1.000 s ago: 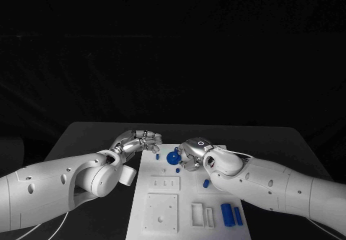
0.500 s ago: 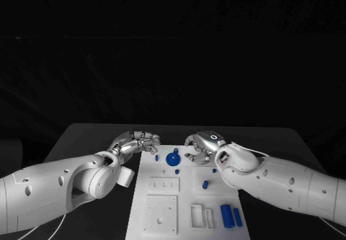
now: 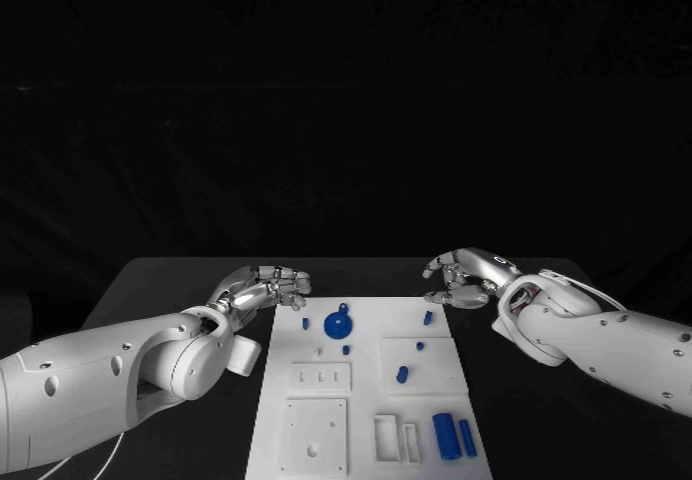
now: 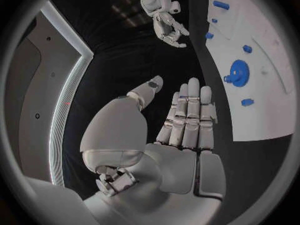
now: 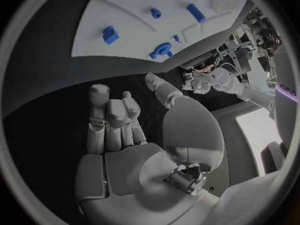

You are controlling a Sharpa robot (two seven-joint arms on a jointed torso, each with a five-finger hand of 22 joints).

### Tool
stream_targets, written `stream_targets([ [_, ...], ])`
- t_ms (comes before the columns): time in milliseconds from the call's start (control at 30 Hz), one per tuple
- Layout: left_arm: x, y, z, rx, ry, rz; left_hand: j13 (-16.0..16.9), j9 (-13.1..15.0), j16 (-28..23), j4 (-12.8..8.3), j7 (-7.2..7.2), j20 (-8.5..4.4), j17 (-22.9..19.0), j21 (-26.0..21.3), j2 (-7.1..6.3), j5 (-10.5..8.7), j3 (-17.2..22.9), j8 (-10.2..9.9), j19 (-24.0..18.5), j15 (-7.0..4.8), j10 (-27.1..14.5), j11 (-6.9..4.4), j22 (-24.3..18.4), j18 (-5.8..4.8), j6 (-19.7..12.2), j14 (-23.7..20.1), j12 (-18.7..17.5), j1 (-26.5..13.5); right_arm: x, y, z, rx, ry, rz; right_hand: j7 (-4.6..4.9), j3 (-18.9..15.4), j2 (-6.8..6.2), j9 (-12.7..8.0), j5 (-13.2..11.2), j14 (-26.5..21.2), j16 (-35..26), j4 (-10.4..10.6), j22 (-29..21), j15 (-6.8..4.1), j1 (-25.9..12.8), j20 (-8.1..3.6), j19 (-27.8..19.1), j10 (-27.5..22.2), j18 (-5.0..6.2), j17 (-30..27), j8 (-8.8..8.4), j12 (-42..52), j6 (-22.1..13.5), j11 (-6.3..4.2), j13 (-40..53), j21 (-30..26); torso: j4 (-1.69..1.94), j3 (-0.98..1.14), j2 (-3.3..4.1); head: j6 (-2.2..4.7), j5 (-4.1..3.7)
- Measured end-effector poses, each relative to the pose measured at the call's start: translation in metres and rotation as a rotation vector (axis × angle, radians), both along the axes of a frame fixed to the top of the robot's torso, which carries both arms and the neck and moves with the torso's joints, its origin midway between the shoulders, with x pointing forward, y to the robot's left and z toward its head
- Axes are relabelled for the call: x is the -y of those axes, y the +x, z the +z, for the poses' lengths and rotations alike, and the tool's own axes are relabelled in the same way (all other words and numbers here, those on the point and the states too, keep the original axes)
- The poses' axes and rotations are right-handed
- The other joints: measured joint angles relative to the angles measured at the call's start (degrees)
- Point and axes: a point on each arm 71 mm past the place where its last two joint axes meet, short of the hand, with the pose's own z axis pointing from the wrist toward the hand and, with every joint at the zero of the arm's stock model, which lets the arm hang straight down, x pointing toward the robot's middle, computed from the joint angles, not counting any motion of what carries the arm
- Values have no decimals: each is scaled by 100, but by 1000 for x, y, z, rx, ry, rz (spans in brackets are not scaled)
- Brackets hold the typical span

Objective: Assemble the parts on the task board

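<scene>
Black table [image 3: 173,275] under a dark backdrop, and the white task board [image 3: 368,400] lies down its middle, running toward the near edge.

On the board, a blue gear [image 3: 338,323] sits toward the far end, at about eleven o'clock from the board's centre. A small blue peg [image 3: 306,323] stands just beside it at nine o'clock, another small piece [image 3: 346,349] just below it at six. At one o'clock from centre there is a blue part [image 3: 428,317], with a tiny one [image 3: 420,346] and a short blue cylinder [image 3: 402,374] nearer in. Two longer blue cylinders [image 3: 456,437] lie side by side at the near right corner, around five o'clock.

The left hand [image 3: 264,285] hangs off the board's far left corner, fingers held nearly straight and close together in its wrist view [image 4: 187,115], nothing in them. The right hand [image 3: 464,276] is off the far right corner, fingers loosely curled and parted, empty too [image 5: 115,117].

The near end of the board is cut off by the frame, and its white recesses are hard to make out.
</scene>
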Motion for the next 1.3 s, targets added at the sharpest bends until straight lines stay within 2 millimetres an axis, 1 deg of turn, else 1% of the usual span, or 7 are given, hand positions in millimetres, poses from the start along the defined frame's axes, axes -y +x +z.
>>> stream_targets([
  [67, 0, 0, 0, 1, 0, 0, 0, 0, 0, 0, 0, 0, 0, 0, 0, 0, 0, 0, 0, 0, 0, 0, 0, 0, 0, 0, 0, 0, 10, 2, -1, -13, 10, -14, 6, -121, 72, 0, 145, 0, -2, -121, 0, 1, -11, 9, -10, -28, 0, 3, 0, -7, -7, -8, -14, 0, -14, 10, -7, 3, -2],
  [233, -1, 1, 0, 2, 1, 4, 0, 0, 0, 0, 0, 0, 5, 0, 0, 0, 0, 0, 0, 0, 0, 0, 0, 0, 0, 0, 0, 0, 25, 4, -7, -37, 24, -31, 6, -226, 72, 0, 202, -1, -26, -226, 0, 1, -10, 10, -10, -28, 0, 5, 0, -8, -8, -8, -24, 0, -34, 27, -17, 4, -27],
  [467, -2, 1, 0, 3, 1, 5, 0, 0, -21, 0, 0, 0, 5, 0, 0, 0, 0, 0, 0, 0, 0, 0, 1, 0, 0, 0, 0, 0, 29, 0, -31, -76, 21, -49, 49, -325, 69, -10, 247, -2, -26, -323, 0, 2, -13, 13, -32, -72, 0, 5, -3, -75, -72, -9, -74, 0, -44, 31, -20, -15, -44],
  [533, -2, 1, 0, 3, 2, 5, 0, 0, -22, 0, 0, 0, 5, 0, 0, 0, 0, 0, 0, 0, 0, 0, 4, 0, 0, 0, 0, 0, 27, -1, -37, -82, 20, -50, 59, -412, 21, -20, 247, -10, -35, -341, -1, 10, -81, 13, -50, -109, 0, 6, -31, -80, -100, -7, -78, -22, -44, 31, -20, -22, -53],
  [833, -3, 1, 0, 3, 2, 5, 0, 0, -22, 0, 0, 0, 4, 0, 0, 0, -1, 0, 0, 0, 0, 0, 4, 0, 0, 0, 0, 0, 17, -4, -53, -89, 14, -69, 46, -581, 19, -10, -154, -12, -57, -438, 1, 12, -201, 11, -70, -141, 0, 25, -31, -79, -109, -38, -77, -45, -27, 17, -19, -64, -87],
  [1100, -3, 1, 0, 2, 1, 4, 0, 1, -22, 1, 0, 0, 10, 0, 0, 0, -1, 0, 0, 0, 0, 0, 3, 0, 0, 0, 0, 0, 13, -4, -63, -85, 0, -104, -107, -597, 41, 36, -491, -7, -57, -454, 4, 7, -223, -33, -44, -141, -5, 47, 87, -57, 47, -38, -65, -45, -26, 9, -20, -84, -101],
  [1300, -4, 0, 0, 2, 2, 5, 0, 1, -22, 1, 0, 0, 9, 0, 0, 0, -1, 0, 0, 0, 0, 0, 3, -1, 0, 0, 0, 0, 11, -4, -69, -83, -7, -130, -195, -553, 59, 52, -575, 5, -57, -444, 3, -46, -205, -43, -34, -139, -35, 57, 133, -57, 145, -38, -62, -45, -25, 4, -23, -100, -112],
])
